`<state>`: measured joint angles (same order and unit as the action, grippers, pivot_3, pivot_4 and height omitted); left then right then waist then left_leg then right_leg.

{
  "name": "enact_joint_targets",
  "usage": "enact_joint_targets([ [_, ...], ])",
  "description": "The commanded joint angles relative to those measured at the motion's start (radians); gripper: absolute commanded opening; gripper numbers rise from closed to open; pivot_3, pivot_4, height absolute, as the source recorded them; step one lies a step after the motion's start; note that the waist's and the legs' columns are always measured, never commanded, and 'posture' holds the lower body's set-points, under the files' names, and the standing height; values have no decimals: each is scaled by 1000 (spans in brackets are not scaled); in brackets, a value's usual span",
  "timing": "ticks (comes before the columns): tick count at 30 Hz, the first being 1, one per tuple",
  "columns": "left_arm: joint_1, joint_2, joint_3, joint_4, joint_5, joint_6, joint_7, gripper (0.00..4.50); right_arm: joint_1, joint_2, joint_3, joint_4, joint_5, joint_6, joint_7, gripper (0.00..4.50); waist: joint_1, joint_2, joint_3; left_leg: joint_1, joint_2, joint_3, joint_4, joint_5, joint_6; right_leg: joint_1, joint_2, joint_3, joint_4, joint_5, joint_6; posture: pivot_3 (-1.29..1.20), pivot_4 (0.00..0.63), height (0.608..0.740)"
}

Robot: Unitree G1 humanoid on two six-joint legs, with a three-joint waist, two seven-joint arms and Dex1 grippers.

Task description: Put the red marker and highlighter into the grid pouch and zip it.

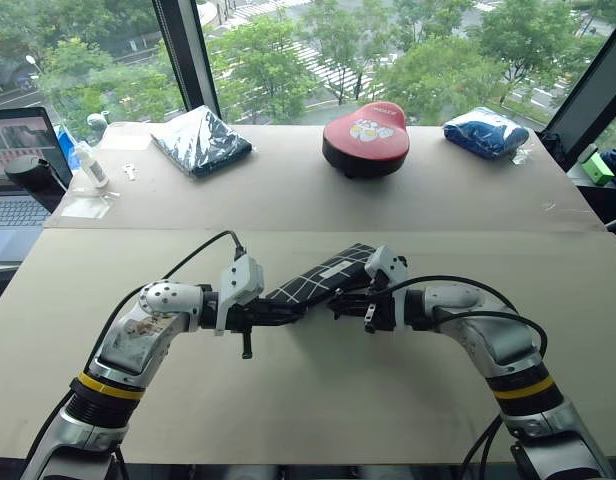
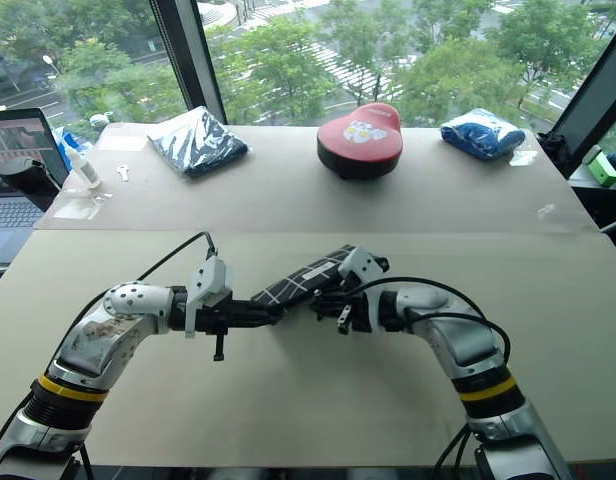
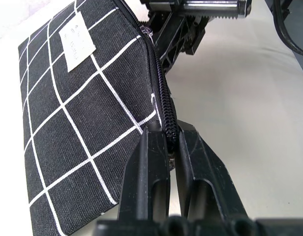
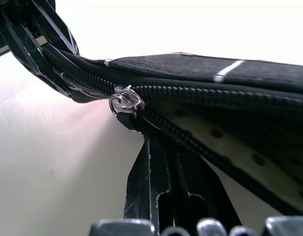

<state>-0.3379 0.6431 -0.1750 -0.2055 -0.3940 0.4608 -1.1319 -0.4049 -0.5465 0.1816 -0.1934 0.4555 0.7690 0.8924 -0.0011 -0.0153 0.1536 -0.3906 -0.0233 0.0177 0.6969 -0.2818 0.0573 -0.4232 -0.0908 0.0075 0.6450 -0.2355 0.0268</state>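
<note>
The grid pouch (image 1: pixel 323 275), black with white lines and a small white label, hangs tilted above the table between both grippers. My left gripper (image 1: pixel 288 312) is shut on the pouch's lower end at the zipper edge (image 3: pixel 164 105). My right gripper (image 1: pixel 338 298) is shut just below the silver zipper slider (image 4: pixel 124 103), on its dark pull. Past the slider the zipper gapes and a pale dotted lining (image 4: pixel 230 147) shows. The red marker and the highlighter are hidden.
At the table's far side sit a red dome-shaped case (image 1: pixel 365 135), a dark blue wrapped bundle (image 1: pixel 200 140) and a brighter blue one (image 1: pixel 485 130). A laptop (image 1: pixel 18 180) and a white bottle (image 1: pixel 91 165) stand at far left.
</note>
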Motion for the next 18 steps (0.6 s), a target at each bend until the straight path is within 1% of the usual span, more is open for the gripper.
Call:
enact_joint_targets([
  [1,-6,-2,13,-27,-11,-13,1,0,21,-43,-63,-46,10,-13,-4,19,0,0,0,0,0,0,0,0,0,0,0,0,0,0,0,0,150,740],
  [5,-8,-6,13,-24,-11,-13,3,0,72,-140,-117,-52,10,-32,44,19,6,0,0,0,0,0,0,0,0,0,-1,0,-1,0,0,0,150,740],
  [9,-6,-7,13,-24,-12,-12,3,0,77,-223,-164,39,-48,-93,40,19,7,0,0,0,0,0,0,0,0,1,-1,0,-2,0,0,0,150,740],
  [13,-5,-8,12,-25,-12,-11,2,0,47,-302,-212,162,-87,-146,50,19,7,0,0,0,0,0,0,0,0,1,0,0,-2,0,0,0,150,740],
  [15,-6,-8,12,-24,-13,-11,1,0,38,-328,-226,205,-95,-170,61,19,8,0,0,0,0,1,0,0,0,1,0,0,-2,0,0,0,150,740],
  [18,-10,-12,9,-18,-10,-14,0,0,41,-325,-222,210,-89,-187,74,19,5,0,0,0,1,1,0,0,0,1,0,1,-3,0,0,0,150,740],
])
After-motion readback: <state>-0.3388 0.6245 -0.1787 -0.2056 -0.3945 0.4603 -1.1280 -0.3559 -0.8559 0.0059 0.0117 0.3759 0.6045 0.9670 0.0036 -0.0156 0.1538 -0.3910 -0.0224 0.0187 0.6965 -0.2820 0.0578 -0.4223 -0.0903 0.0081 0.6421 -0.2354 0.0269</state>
